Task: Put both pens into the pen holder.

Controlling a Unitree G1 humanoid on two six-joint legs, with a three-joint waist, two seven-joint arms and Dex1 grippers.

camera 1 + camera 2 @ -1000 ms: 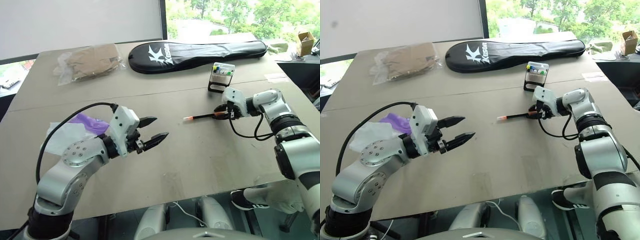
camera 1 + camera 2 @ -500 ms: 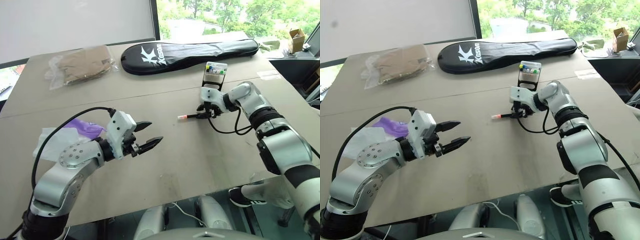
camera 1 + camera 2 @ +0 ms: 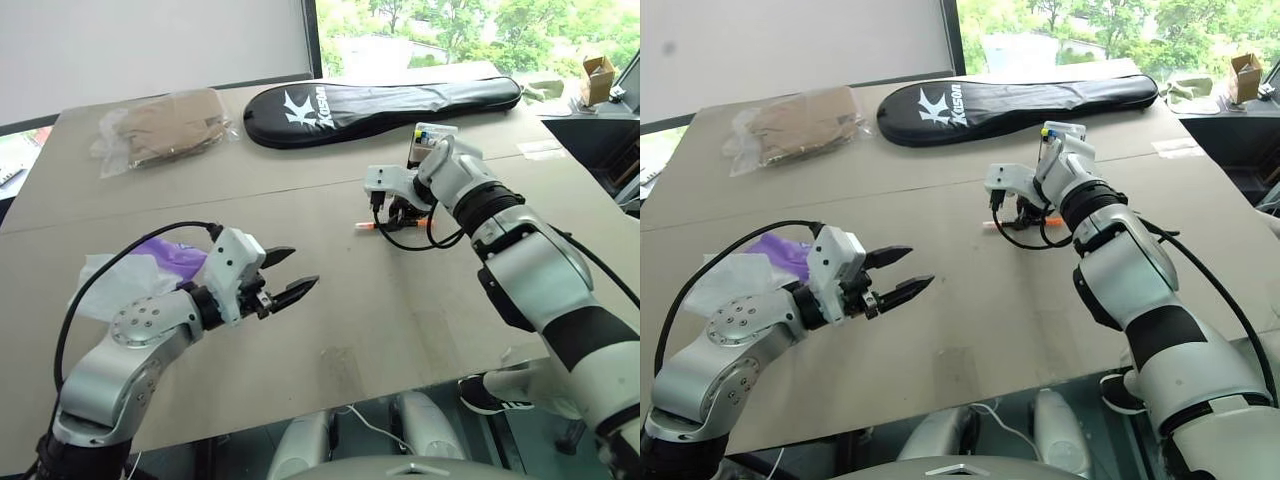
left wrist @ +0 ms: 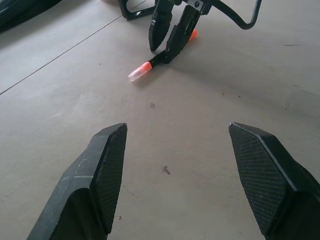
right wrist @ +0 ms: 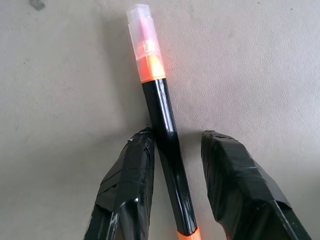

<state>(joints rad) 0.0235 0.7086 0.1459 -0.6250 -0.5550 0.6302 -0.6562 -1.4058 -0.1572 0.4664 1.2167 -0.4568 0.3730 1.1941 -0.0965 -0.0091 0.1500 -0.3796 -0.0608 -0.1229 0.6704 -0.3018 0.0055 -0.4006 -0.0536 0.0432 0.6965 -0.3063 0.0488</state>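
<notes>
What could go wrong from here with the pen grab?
1. The right gripper straddles the pen with a gap on one side; the pen lies against one finger only, so closing could roll it or pinch it crooked.
2. The fingers sit near the pen's middle, but the capped front may still droop when lifted.
3. The holder stands close behind the right arm; a swing could knock it.

The table (image 3: 420, 300) top is matt, grey-brown and board-like, with faint scuffs and specks. The pen (image 5: 165, 135) has a glossy black plastic barrel and a clear plastic cap over orange; the right gripper (image 5: 172, 200) fingers look wrapped in black tape, slightly shiny. The left gripper (image 4: 175, 175) pads (image 4: 110, 165) are matt black with a fine cross-hatched grip, and the bag (image 3: 385, 100) is smooth black fabric.
</notes>
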